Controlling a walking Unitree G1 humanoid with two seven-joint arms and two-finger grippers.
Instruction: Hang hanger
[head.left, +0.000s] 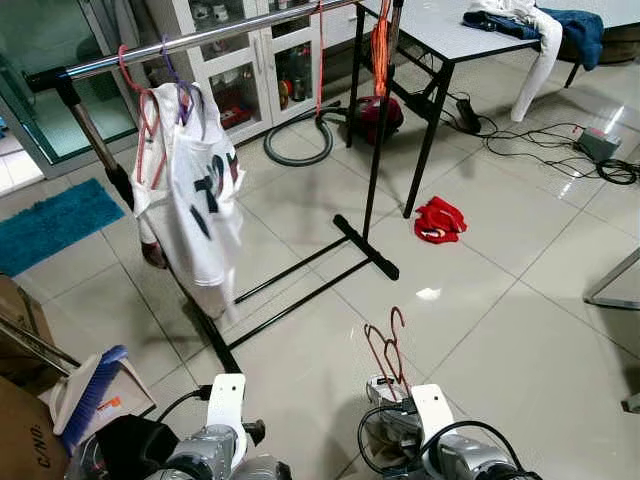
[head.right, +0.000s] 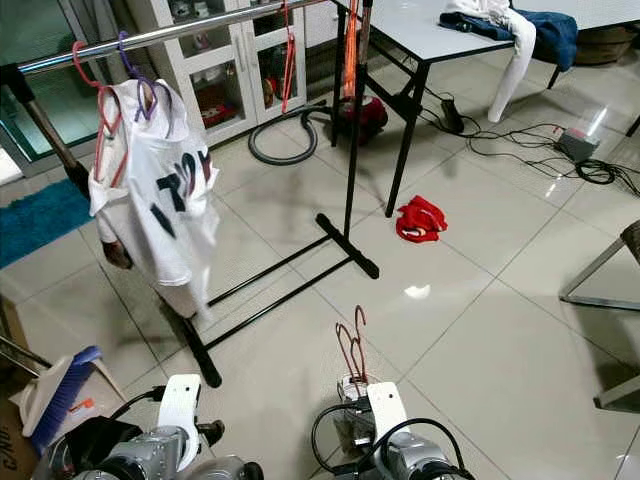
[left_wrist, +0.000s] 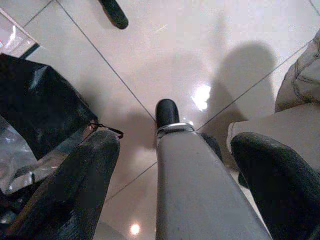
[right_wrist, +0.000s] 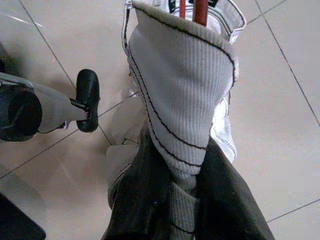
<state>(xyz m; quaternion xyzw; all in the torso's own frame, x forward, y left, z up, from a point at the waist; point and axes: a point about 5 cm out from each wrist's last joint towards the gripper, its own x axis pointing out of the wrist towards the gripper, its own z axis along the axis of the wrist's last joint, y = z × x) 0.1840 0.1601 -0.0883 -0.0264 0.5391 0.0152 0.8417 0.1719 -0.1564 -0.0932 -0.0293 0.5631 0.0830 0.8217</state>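
A red wire hanger (head.left: 389, 346) with a white garment (right_wrist: 182, 85) on it stands up from my right gripper (right_wrist: 187, 186), low in front of me; the gripper is shut on the garment's ribbed collar, just under the hanger's wires. My left gripper (left_wrist: 175, 150) hangs open over the floor tiles, holding nothing. Ahead to the left stands a clothes rack; its silver rail (head.left: 200, 40) carries a white printed shirt (head.left: 195, 200) on a purple hanger, another white garment on a pink hanger beside it, and red and orange hangers further right.
The rack's black foot bars (head.left: 365, 245) lie across the tiles ahead. A red cloth (head.left: 440, 220) lies on the floor by a folding table (head.left: 450, 40). Vacuum hose (head.left: 300, 140), cables (head.left: 560, 150), a broom and dustpan (head.left: 90, 390) and cardboard boxes (head.left: 20, 420) sit around.
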